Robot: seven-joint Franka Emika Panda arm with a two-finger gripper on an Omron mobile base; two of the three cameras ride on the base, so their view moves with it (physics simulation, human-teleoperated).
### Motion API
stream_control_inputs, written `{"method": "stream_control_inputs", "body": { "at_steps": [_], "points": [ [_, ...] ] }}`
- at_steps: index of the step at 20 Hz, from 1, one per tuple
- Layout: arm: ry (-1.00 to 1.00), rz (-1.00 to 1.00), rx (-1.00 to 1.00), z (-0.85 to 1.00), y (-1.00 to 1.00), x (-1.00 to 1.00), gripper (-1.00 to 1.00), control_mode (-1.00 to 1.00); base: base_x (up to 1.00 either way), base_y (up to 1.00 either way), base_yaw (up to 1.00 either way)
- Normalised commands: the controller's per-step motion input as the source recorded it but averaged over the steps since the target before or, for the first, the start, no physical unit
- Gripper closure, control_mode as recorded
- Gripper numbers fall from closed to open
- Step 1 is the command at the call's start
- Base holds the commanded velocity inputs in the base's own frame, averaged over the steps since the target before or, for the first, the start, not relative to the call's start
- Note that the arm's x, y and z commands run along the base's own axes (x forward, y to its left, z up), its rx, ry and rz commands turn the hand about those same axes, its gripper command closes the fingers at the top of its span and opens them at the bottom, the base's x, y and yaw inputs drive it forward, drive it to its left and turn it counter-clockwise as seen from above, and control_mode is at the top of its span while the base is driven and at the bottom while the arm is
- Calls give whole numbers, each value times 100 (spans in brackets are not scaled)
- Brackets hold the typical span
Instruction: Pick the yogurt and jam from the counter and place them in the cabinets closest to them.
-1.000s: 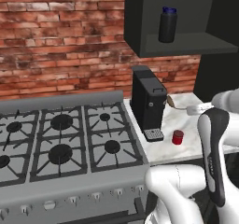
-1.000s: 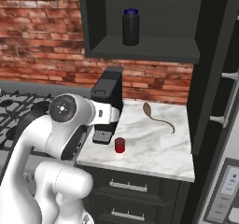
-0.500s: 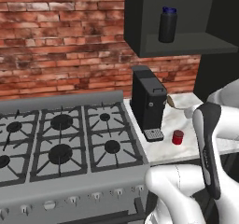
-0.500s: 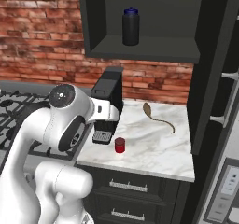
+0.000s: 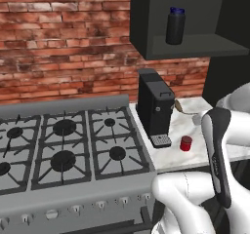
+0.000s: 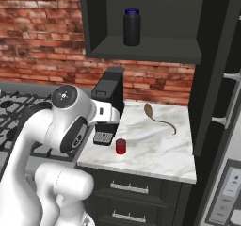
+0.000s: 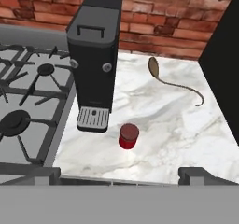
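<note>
Red jam (image 7: 128, 136) unmoved on counter (image 7: 177, 129)

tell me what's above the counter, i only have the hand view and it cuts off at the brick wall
Observer: An open-fronted black cabinet hangs right over the counter, above the coffee machine.
Operator: anything in it already
Observer: Yes, a dark bottle with a blue cap stands upright on its shelf, towards the left side.
Operator: and what's under the counter
Observer: Dark drawers with silver bar handles, below the spot where the red jar stands.
</note>
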Motion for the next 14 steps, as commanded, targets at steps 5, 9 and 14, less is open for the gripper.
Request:
{"method": "stream_control_inputs", "body": {
  "at_steps": [5, 9, 14],
  "points": [
    [6, 0, 0, -34, 0, 0, -100, -100, 0, 0, 0],
    [6, 0, 0, -36, 0, 0, -100, -100, 0, 0, 0],
    [5, 0, 0, -33, -1, 0, -100, -100, 0, 0, 0]
  ]
}}
